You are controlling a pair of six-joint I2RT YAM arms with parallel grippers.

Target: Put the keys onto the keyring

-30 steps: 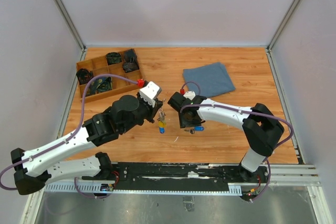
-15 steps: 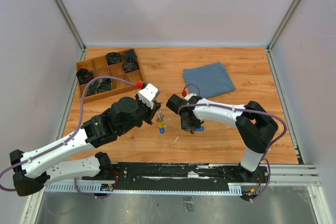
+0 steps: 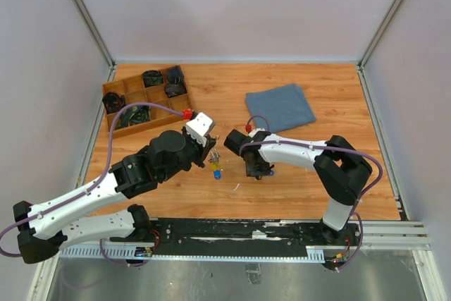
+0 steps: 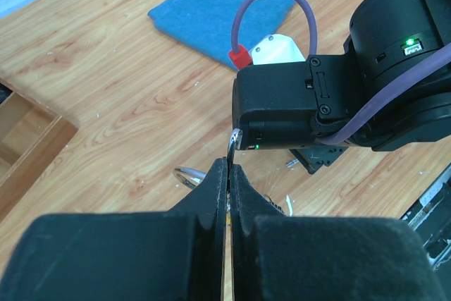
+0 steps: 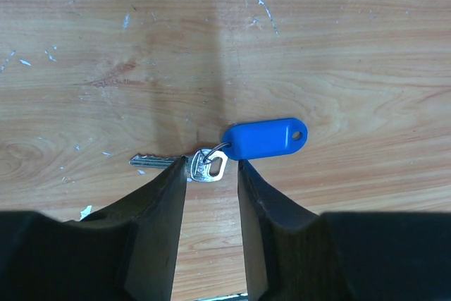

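Key [image 5: 204, 166] by near edge: my right claw [image 5: 211, 174] has dropped astride it, fingers apart, ready to pinch; left claw [image 4: 227, 174] clamps ring [image 4: 182, 172].

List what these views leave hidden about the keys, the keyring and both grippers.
Left wrist: the left gripper, shut, hides most of the keyring; its hanging keys are out of sight.
Top external: the right gripper covers most of the blue-tagged key; the keyring's bunch is too small to count.
Right wrist: the bottom edge cuts off both open fingers; the keyring is out of frame.
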